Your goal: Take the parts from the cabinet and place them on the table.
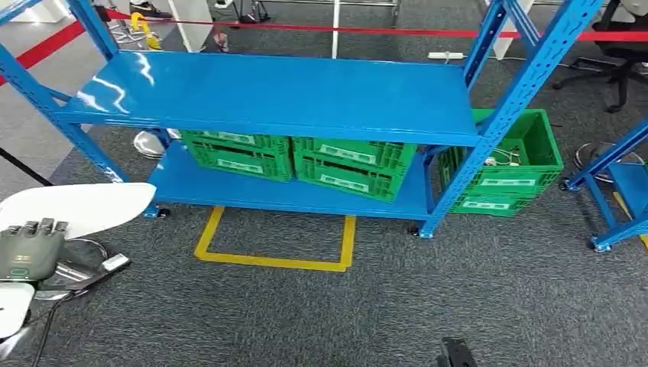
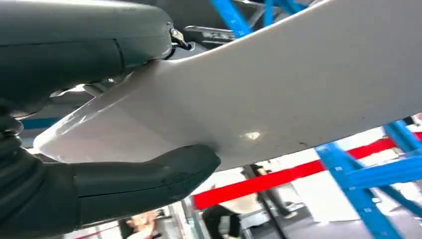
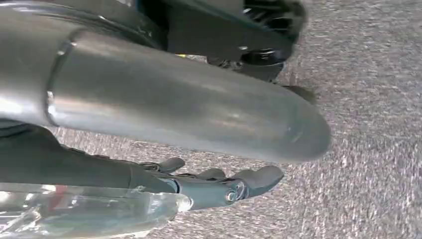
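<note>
Fingers (image 1: 38, 227) of left hand (image 1: 29, 248) grip white part (image 1: 84, 205); left wrist view shows thumb (image 2: 149, 177) underneath. Right hand (image 3: 219, 184) fingers loosely curled, holding a clear part.

- You see a glossy blue cabinet (image 1: 283, 95).
- Green crates (image 1: 294, 157) with pale labels sit on its lower shelf.
- Your grey left hand (image 1: 30, 248) holds a white part (image 1: 80, 206).
- The floor (image 1: 458, 290) is speckled grey carpet, marked with a yellow tape outline (image 1: 275, 260).
- Red tape (image 1: 367, 31) crosses behind.

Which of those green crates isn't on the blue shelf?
The green crate right of the blue rack, on the carpet; four others sit on its lower shelf.
</note>
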`<state>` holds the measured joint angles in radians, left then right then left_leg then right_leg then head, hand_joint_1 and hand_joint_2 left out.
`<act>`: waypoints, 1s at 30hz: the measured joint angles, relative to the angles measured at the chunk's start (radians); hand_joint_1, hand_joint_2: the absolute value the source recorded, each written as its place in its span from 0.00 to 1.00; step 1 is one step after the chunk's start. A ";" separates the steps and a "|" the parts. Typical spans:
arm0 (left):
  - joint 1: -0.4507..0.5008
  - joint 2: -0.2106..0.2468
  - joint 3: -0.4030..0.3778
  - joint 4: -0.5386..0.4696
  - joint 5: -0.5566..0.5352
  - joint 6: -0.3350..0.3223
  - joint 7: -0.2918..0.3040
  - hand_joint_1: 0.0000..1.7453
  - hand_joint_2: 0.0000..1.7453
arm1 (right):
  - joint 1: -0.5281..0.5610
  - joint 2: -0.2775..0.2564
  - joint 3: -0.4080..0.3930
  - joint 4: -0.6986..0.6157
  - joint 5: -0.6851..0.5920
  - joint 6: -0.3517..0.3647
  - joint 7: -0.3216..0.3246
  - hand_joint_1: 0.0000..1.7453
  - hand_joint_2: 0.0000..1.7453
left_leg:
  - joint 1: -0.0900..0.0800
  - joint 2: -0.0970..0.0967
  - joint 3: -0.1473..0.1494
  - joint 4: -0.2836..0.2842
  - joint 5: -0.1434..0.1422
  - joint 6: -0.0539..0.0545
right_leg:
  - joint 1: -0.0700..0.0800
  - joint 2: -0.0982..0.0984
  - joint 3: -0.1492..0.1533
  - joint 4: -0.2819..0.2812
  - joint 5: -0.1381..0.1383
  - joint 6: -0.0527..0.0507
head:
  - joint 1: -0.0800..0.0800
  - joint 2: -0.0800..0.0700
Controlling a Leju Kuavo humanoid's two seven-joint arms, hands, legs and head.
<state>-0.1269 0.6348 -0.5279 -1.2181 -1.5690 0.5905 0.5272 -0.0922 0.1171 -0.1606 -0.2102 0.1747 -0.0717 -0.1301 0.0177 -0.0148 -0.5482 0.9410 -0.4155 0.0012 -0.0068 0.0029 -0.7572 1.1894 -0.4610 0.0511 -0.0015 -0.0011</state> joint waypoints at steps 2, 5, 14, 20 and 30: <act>0.014 0.002 0.002 -0.002 0.000 0.000 -0.004 1.00 1.00 | 0.000 0.000 0.003 0.000 0.002 -0.003 0.002 0.00 0.00 | 0.002 -0.011 -0.005 0.001 0.005 -0.006 | -0.004 0.000 -0.036 0.131 -0.057 0.006 | 0.000 0.000; 0.023 0.003 0.005 -0.003 0.000 -0.002 -0.006 1.00 1.00 | -0.001 0.001 0.009 0.000 0.003 -0.005 0.004 0.00 0.00 | 0.016 -0.045 -0.011 0.004 0.010 -0.024 | -0.014 0.009 0.095 -0.043 0.008 0.015 | 0.001 0.000; 0.025 0.019 0.024 -0.015 0.000 -0.005 -0.019 1.00 1.00 | -0.013 0.008 0.016 0.000 0.003 -0.012 0.008 0.00 0.00 | 0.017 -0.007 -0.089 0.131 -0.057 -0.073 | -0.015 0.006 0.173 -0.164 0.012 -0.048 | 0.000 0.000; 0.023 0.019 0.024 -0.016 0.000 -0.005 -0.031 1.00 1.00 | -0.012 0.008 0.017 0.000 0.002 -0.010 0.012 0.00 0.00 | 0.015 0.017 -0.099 0.209 -0.057 -0.065 | -0.003 -0.075 0.166 -0.163 0.014 -0.052 | 0.001 0.000; 0.007 0.015 0.026 -0.016 0.000 -0.003 -0.032 1.00 1.00 | -0.011 0.008 0.017 -0.001 -0.001 -0.004 0.010 0.00 0.00 | 0.002 0.017 -0.035 0.037 0.003 -0.015 | 0.002 -0.015 0.085 0.032 -0.105 -0.013 | 0.012 0.000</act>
<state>-0.1203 0.6497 -0.5020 -1.2345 -1.5686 0.5875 0.4956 -0.1029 0.1255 -0.1438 -0.2110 0.1736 -0.0759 -0.1202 0.0196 0.0019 -0.5829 0.9779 -0.4121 -0.0138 -0.0049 -0.0118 -0.6717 1.2217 -0.5662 0.0379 0.0103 -0.0011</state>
